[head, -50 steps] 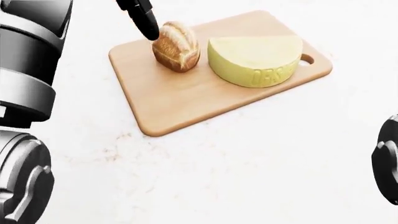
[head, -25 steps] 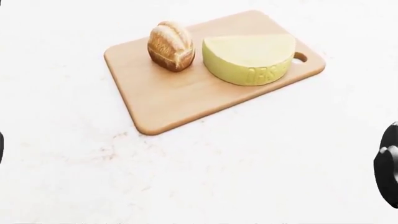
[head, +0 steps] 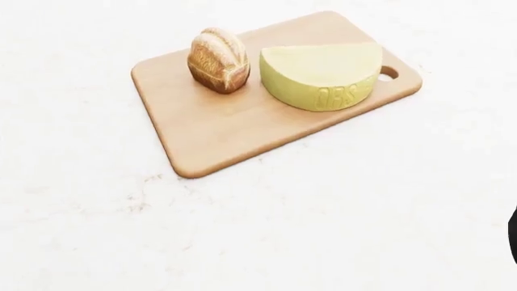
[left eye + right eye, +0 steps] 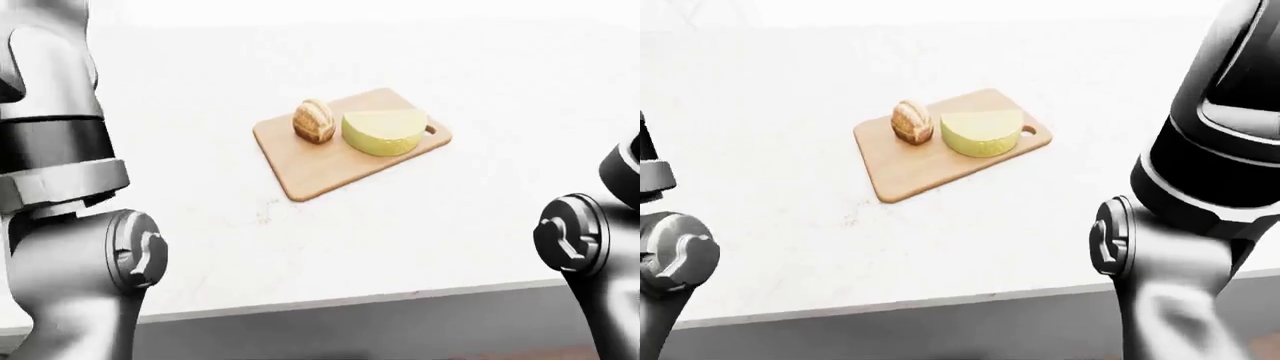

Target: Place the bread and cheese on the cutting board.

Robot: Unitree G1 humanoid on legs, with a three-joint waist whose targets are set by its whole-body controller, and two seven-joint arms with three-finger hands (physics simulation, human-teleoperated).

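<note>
A small crusty bread loaf [image 3: 218,59] stands on the wooden cutting board [image 3: 218,130] near its upper left. Beside it on the right lies a pale yellow half wheel of cheese [image 3: 322,74], also on the board, close to the handle hole. Neither hand shows in any view. Only the arms show: the left arm [image 4: 70,225] fills the left edge of the left-eye view, and the right arm [image 4: 1200,202] fills the right side of the right-eye view. Both arms are raised and well away from the board.
The board lies on a white, faintly speckled counter [image 4: 400,240]. The counter's near edge [image 4: 400,294] runs across the bottom of the eye views, with a grey face below it.
The left hand, which stood by the bread a second ago, has pulled back out of the head view. Bread and cheese stay on the board. The picture shifted slightly.
</note>
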